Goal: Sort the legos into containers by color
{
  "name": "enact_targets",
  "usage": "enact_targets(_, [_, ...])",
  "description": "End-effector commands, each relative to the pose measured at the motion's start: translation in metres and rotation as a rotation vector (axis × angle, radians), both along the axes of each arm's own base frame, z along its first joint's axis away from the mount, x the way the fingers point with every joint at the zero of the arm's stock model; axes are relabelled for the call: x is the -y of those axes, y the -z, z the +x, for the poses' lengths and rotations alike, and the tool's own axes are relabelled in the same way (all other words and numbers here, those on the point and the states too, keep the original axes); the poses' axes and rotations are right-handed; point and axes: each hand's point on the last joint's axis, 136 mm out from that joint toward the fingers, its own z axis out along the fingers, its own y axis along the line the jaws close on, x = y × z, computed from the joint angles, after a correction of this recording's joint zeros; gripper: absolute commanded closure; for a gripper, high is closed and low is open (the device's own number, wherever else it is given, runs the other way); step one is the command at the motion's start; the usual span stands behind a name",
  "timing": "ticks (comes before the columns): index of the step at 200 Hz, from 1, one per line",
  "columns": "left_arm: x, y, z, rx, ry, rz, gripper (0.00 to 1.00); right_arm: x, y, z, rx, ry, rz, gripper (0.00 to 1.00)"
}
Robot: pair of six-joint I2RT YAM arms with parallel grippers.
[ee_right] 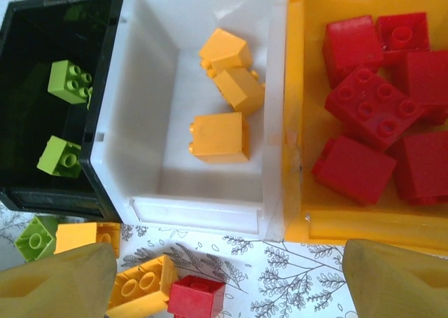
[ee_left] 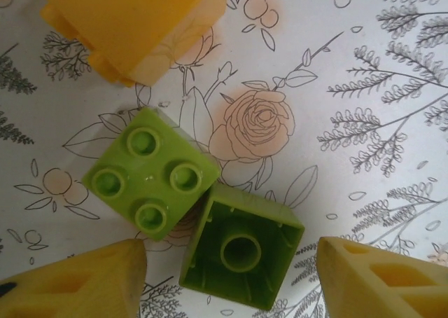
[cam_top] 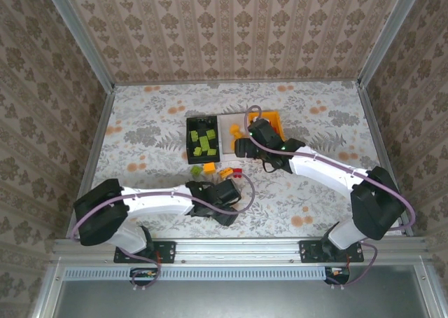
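Three joined containers stand mid-table: a black bin [cam_top: 203,139] with green legos [ee_right: 68,82], a white bin [ee_right: 150,87] with three orange-yellow legos [ee_right: 218,137], and an orange bin [ee_right: 297,122] with several red legos [ee_right: 371,108]. My left gripper [ee_left: 234,279] is open low over the table. An upside-down green lego [ee_left: 241,246] lies between its fingers [ee_left: 77,281], clear of both. A studs-up green lego [ee_left: 150,181] touches that one's corner. My right gripper [ee_right: 231,283] is open and holds nothing, hovering at the bins' near edge.
Loose legos lie on the table just in front of the bins: a green one [ee_right: 35,237], yellow ones [ee_right: 140,286] and a red one [ee_right: 196,298]. A yellow lego [ee_left: 133,24] sits just beyond the left gripper. The two grippers [cam_top: 208,186] [cam_top: 239,151] are close together.
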Motion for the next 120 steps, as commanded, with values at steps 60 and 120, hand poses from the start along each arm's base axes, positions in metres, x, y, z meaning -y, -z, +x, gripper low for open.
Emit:
enact_targets(60, [0.006, 0.005, 0.003, 0.061, 0.061, 0.064, 0.48, 0.020, -0.015, 0.005, 0.048, 0.062, 0.041, 0.14])
enact_targets(120, [0.001, 0.005, -0.001, 0.079, 0.081, 0.101, 0.59, 0.025, -0.015, 0.008, 0.045, 0.081, 0.047, 0.14])
